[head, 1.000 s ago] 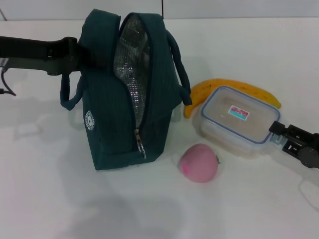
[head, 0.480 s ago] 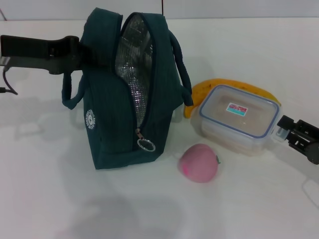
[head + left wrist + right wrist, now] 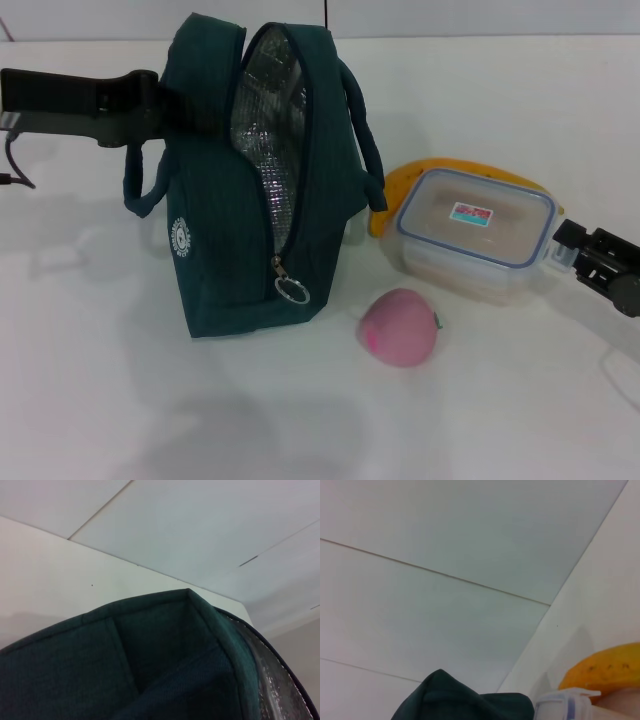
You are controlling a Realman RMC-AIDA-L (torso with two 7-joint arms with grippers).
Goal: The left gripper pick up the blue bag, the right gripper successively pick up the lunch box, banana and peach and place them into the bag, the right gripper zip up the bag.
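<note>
Right gripper [image 3: 560, 245] pinching the end clip of the lunch box [image 3: 475, 235], box tilted beside the banana [image 3: 405, 180]. Left gripper [image 3: 165, 100] clamped on the upper edge of the blue bag [image 3: 250, 200] (zip open, upright). Peach [image 3: 400, 326] lies in front.

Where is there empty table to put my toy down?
Bare white table lies along the near edge, in front of the blue bag and peach. It is crowded to the right of the bag: the banana, lunch box, peach and right gripper sit close together.
</note>
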